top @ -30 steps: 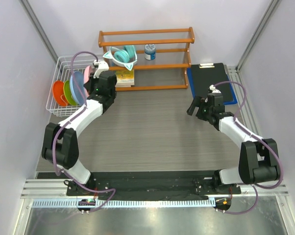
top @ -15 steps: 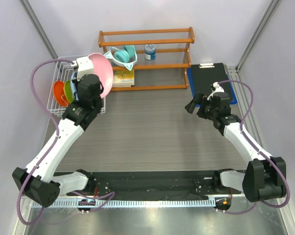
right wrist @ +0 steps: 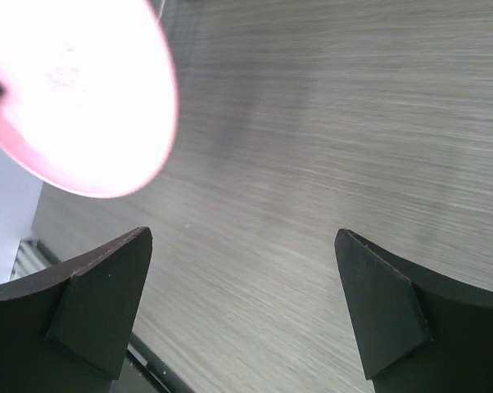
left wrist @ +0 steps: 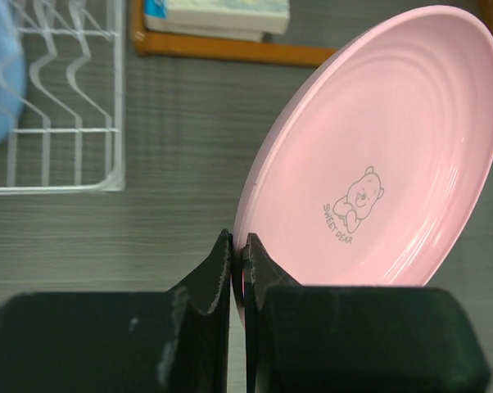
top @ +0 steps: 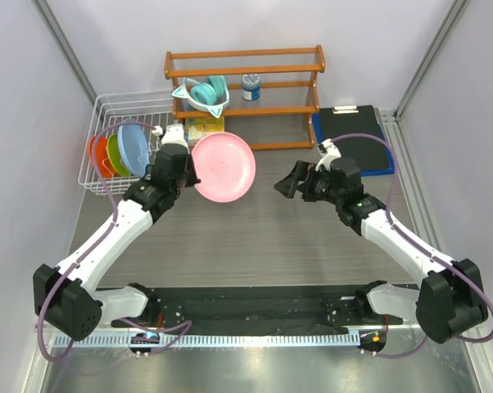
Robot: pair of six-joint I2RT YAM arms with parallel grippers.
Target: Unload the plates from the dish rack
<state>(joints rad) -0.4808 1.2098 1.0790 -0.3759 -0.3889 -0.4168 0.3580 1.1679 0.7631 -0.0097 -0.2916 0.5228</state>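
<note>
My left gripper (top: pixel 191 178) is shut on the rim of the pink plate (top: pixel 223 167) and holds it above the table, right of the dish rack (top: pixel 107 105). In the left wrist view the pink plate (left wrist: pixel 377 155) shows a small bear print, with the jaws pinching its lower edge at the gripper (left wrist: pixel 237 254). The light blue plate (top: pixel 134 147), lime green plate (top: pixel 115 155) and orange plate (top: pixel 97 155) stand in the rack. My right gripper (top: pixel 286 185) is open and empty, a little right of the pink plate, which shows in its view (right wrist: pixel 74 98).
An orange-brown wooden shelf (top: pixel 246 74) at the back holds a teal eared bowl (top: pixel 204 92), a can (top: pixel 251 86) and books (top: pixel 202 127). A black clipboard on a blue board (top: pixel 350 135) lies at the back right. The rack corner (left wrist: pixel 66 147) shows in the left wrist view.
My left gripper has carried the pink plate from above the rack to the right and down over the table. My right gripper has moved left toward the plate.
</note>
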